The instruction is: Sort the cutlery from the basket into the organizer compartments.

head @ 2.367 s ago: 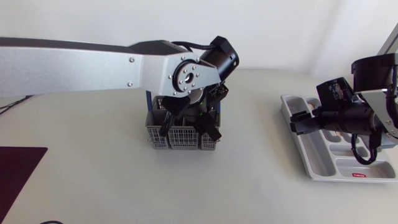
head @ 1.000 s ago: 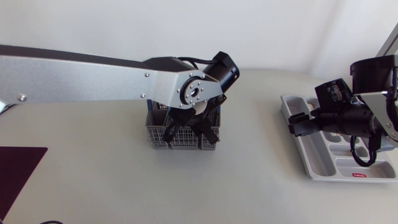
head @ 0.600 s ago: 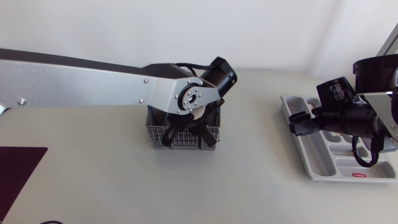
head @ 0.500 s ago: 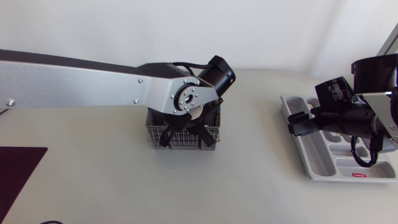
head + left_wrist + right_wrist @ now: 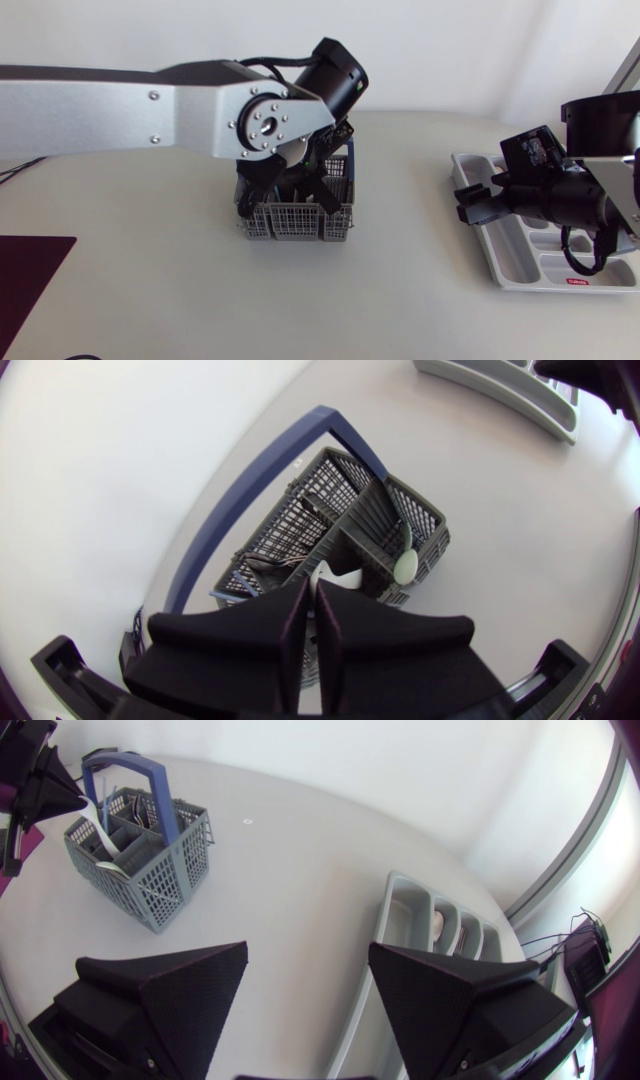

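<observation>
The left gripper, its fingers pinched almost together on a white utensil, hangs directly above the grey basket. The utensil's lower end reaches down into the compartment beneath the fingertips. Well apart from it, across the table, the right gripper waits with fingers spread wide and nothing between them. The organizer lies just ahead of and beside it.

The sorting looks barely begun. The white utensil is gripped but not yet clear of the basket, so the carry across and the drop into a slot are both left to do. One small pinkish shape lies in an organizer slot ahead of the right gripper. It may be a piece already sorted, though the view is too coarse to say.

By count there are one basket, one organizer with at least four slots showing, and two grippers. In the basket under the left gripper, besides the held utensil, are one pale spoon and at least two dark pieces.
</observation>
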